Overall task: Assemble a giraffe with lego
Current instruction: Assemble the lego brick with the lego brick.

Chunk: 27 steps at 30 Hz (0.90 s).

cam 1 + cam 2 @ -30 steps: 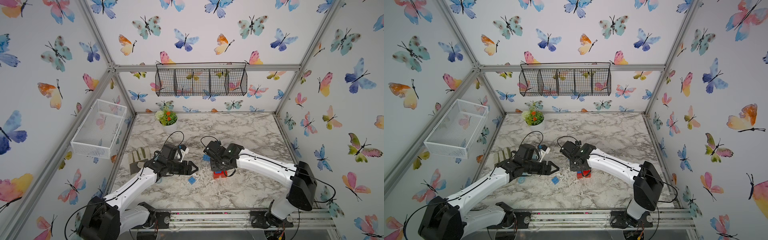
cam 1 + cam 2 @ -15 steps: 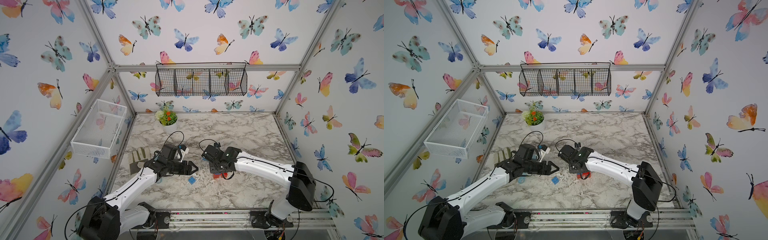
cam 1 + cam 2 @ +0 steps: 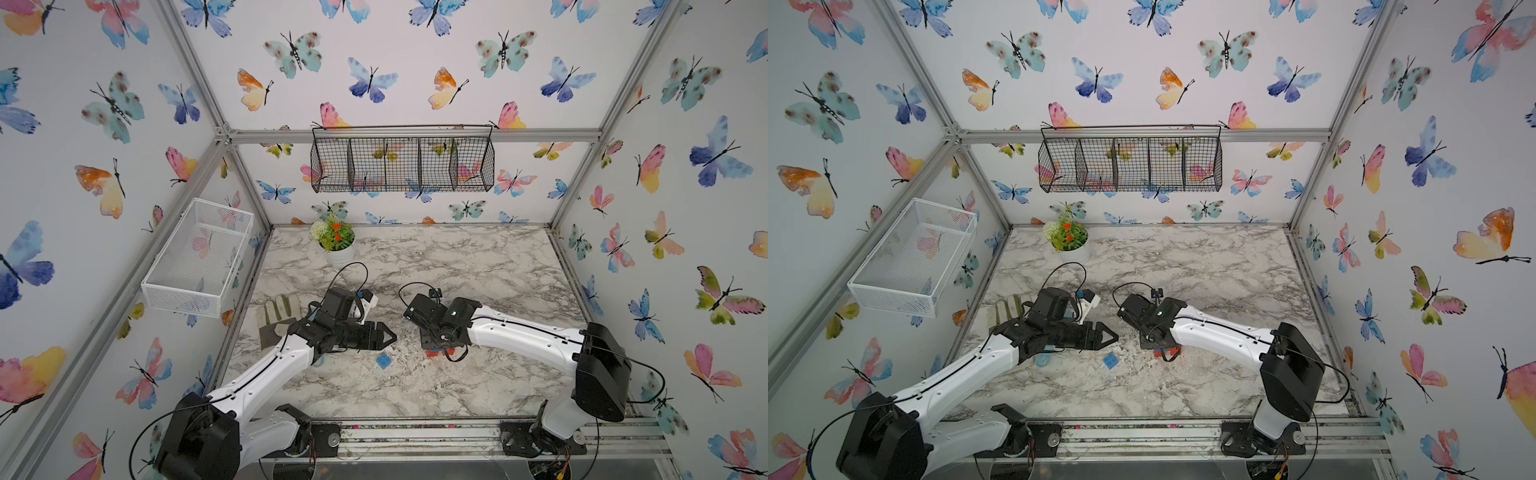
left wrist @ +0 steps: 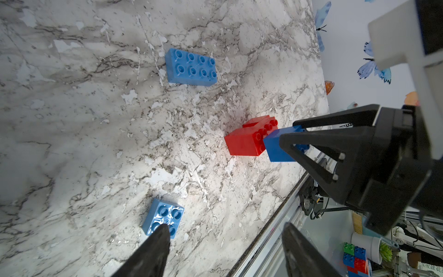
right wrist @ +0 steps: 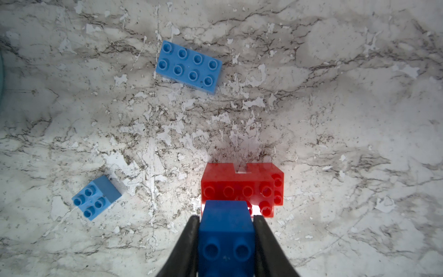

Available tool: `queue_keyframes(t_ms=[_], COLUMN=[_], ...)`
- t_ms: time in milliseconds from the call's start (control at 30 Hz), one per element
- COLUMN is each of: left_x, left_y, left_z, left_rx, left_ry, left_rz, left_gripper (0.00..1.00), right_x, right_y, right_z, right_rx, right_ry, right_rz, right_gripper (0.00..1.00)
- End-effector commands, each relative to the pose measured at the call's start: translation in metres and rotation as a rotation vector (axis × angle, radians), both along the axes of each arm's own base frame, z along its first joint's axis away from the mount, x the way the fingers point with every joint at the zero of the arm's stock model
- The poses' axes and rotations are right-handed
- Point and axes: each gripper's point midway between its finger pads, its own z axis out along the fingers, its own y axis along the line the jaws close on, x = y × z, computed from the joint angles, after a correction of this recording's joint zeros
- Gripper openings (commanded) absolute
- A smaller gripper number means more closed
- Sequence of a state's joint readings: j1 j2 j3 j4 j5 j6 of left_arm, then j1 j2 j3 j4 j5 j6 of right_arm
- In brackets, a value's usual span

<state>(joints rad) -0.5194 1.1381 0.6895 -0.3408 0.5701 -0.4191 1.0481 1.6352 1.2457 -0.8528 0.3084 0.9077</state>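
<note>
My right gripper (image 5: 226,219) is shut on a dark blue brick (image 5: 226,230) and holds it low over one end of the red arch-shaped giraffe body (image 5: 239,189), which stands on the marble table. Whether the brick touches the red studs, I cannot tell. A light blue oblong brick (image 5: 188,67) and a small light blue square brick (image 5: 96,197) lie loose nearby. My left gripper (image 4: 225,226) is open and empty above the table, one fingertip over the square brick (image 4: 163,215). In both top views the square brick (image 3: 384,361) lies close by the fingertips of my left gripper, and the red body (image 3: 1160,353) peeks from under the right wrist.
A flower pot (image 3: 336,243) stands at the back left. A glove (image 3: 274,316) lies by the left wall, and a pale blue hand mirror (image 3: 1044,359) shows under the left arm. A black wire basket (image 3: 401,164) and a white basket (image 3: 199,253) hang on the walls.
My right gripper has moved a little with the dark blue brick over the red body, hiding most of it from above. The left arm has not moved.
</note>
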Motion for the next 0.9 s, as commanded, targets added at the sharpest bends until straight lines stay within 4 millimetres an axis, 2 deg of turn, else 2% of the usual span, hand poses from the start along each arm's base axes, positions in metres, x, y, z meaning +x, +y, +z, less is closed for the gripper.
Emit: queue_keyframes(t_ms=[0, 867], left_x=[-0.002, -0.002], left_y=[0.001, 0.0], left_z=[-0.003, -0.003], left_rx=[0.011, 0.01], left_ry=[-0.002, -0.002], left_rz=[-0.005, -0.005], left_gripper=[0.73, 0.73], right_x=[0.001, -0.003], right_y=[-0.001, -0.004], right_z=[-0.008, -0.024], right_rx=[-0.023, -0.039], right_ry=[-0.008, 0.012], right_rz=[-0.01, -0.002], right_gripper=[0.25, 0.24])
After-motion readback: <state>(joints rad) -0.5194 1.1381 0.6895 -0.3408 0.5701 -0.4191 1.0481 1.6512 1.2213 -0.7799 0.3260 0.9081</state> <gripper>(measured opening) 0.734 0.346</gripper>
